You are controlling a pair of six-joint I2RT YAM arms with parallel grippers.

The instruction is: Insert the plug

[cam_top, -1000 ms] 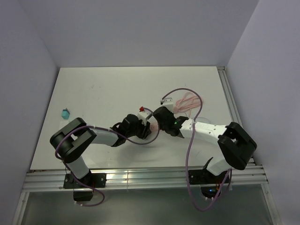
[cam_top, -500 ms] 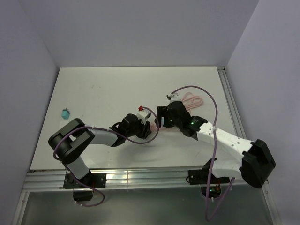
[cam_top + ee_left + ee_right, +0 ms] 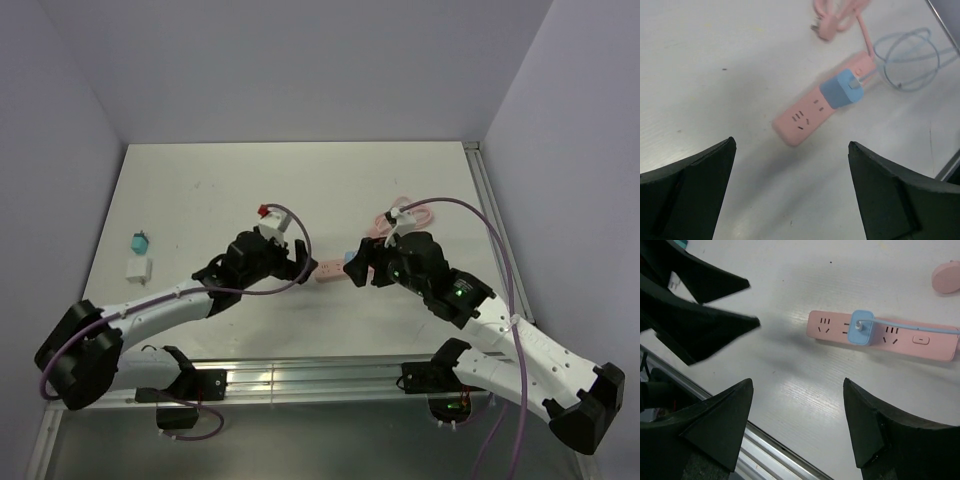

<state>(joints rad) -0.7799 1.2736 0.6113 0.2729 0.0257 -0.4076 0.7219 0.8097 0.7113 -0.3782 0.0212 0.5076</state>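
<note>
A long pink power strip (image 3: pixel 330 270) lies flat on a matte white table (image 3: pixel 220 190) whose surface shows a faint streaked grain up close. The strip is smooth plastic with rounded corners, groups of small dark socket slots and a little oblong button near one end. A pale blue adapter (image 3: pixel 861 327), a rounded square of smooth plastic, sits plugged into the strip's middle stretch. A thin pale blue cable (image 3: pixel 905 65) runs from the adapter in loose loops beside the strip. A pink cord (image 3: pixel 405 215) lies coiled on the table just beyond the strip's right end, on the far side.

The plug (image 3: pixel 140 242), a small teal-green blocky piece, rests on the table well to the left of the strip, near the table's left edge, and neither arm touches it. A small white block (image 3: pixel 137 269) lies just beside it on the near side.

The left gripper (image 3: pixel 791 144) hangs just off the strip's left end, its black wedge-shaped fingers (image 3: pixel 690 185) spread wide and grasping nothing. The right gripper (image 3: pixel 797 382) hovers at the strip's right end, its matte black fingers (image 3: pixel 715 427) likewise parted and empty. The two grippers face each other along the strip.
</note>
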